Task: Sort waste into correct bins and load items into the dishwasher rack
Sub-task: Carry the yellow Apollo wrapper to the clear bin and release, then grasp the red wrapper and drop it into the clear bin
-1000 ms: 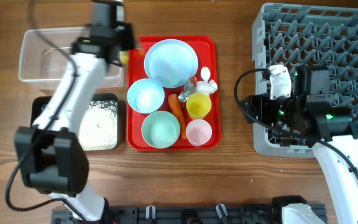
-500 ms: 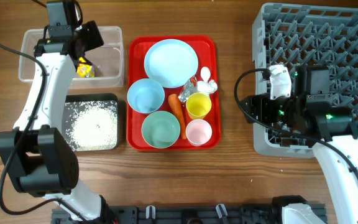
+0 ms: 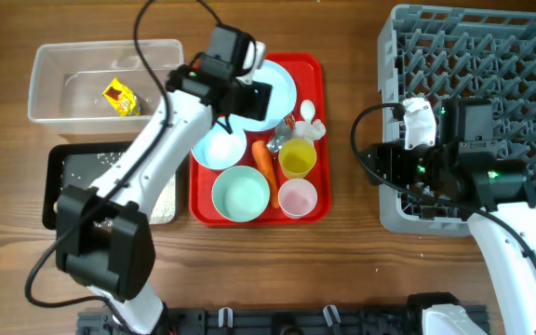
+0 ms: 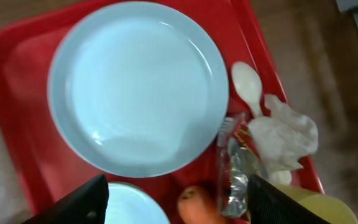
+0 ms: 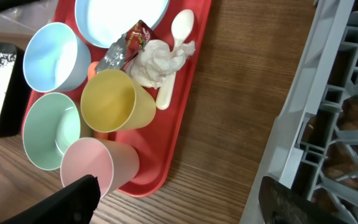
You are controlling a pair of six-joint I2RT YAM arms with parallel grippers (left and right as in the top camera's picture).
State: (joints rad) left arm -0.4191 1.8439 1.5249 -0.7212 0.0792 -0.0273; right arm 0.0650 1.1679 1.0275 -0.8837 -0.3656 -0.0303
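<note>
The yellow snack wrapper [image 3: 117, 96] is in the clear plastic tub [image 3: 73, 93], but the orange carrot [image 3: 265, 167] and light blue round plate [image 4: 138, 87] wait on the flat red tray [image 3: 316, 65]; left fingers [image 4: 82, 202] and right fingers [image 5: 73, 199] gape empty.

The left arm reaches far and rightward with the left gripper [image 3: 257, 98] spread wide and empty, while the right gripper [image 5: 179, 182] points left, likewise spread and empty.
</note>
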